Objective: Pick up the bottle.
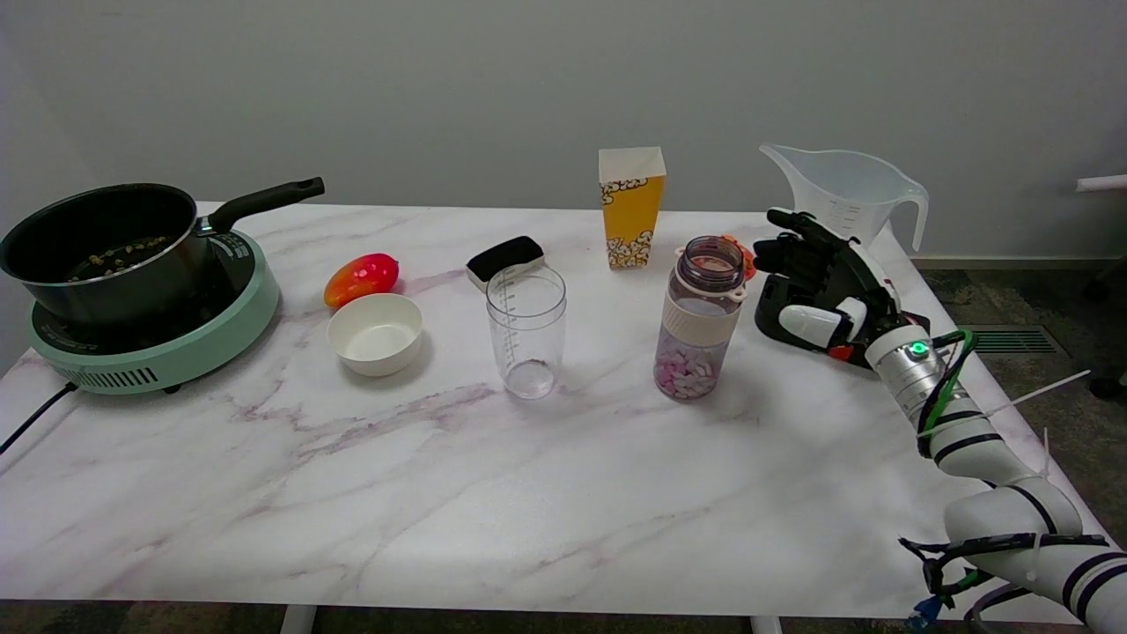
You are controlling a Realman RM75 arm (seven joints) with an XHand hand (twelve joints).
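Bottle [700,319] is standing upright on the table [563,493], right of centre, between the clear measuring cup [526,330] and your right hand [814,295]. Lid is off; the mouth is sitting open at the top. Clear tinted plastic body, pale band around the upper middle, pink and white pieces lying in the bottom.

Hand is hovering just right of the bottle, not touching it. Fingers are spread apart and holding nothing, palm facing the bottle.

Handling, my read:
- Rigid plastic, so it shouldn't be crushing under a firm wrap.
- Mostly empty, so likely light, and a sideways bump could be tipping it.
- Bare plastic is probably slick; the pale band looks like the grippier surface.
- Open mouth means any tilt is risking spilled contents.

You're best aiming for the band: thumb on one side, fingers around the other, then lifting straight up.

Something orange [747,257] is sitting just behind the bottle; can't tell what it is.
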